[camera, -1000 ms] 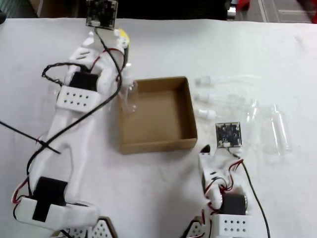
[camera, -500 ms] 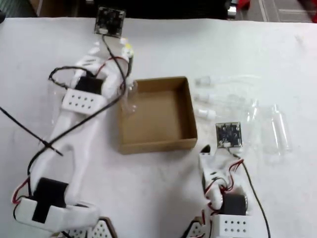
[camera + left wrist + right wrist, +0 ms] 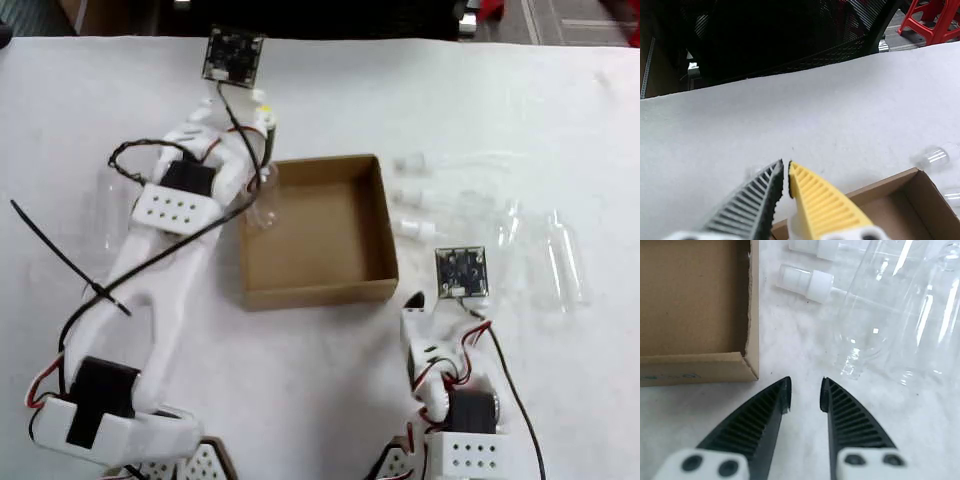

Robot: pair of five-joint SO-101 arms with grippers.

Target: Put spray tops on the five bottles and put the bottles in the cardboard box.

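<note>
— Where is the bottle [image 3: 262, 192] now?

— At the left wall of the cardboard box [image 3: 320, 293], near its far corner, not held by the left gripper [image 3: 785, 167]. Over the last second that arm has swung toward the box while the bottle stayed where it was, right at the wall. Whether it is past the rim cannot be told from above.

— What does that mean for the task?

— It does not read as the carry-in of a bottle: the left arm is moving without it.

— And the grip?

— The left jaws are clenched, tips almost meeting, with nothing held between them. The right gripper [image 3: 805, 385] has not stirred; its jaws stand apart, holding nothing, above the table [image 3: 520, 90] by the box's near right corner.

— How does the bottle look?

— Clear, see-through, roughly upright; the arm hides its top end, so a fitted spray top cannot be confirmed. The spray tops [image 3: 415, 228] lie just right of the box, the loose bottles [image 3: 565, 260] beyond them.
</note>
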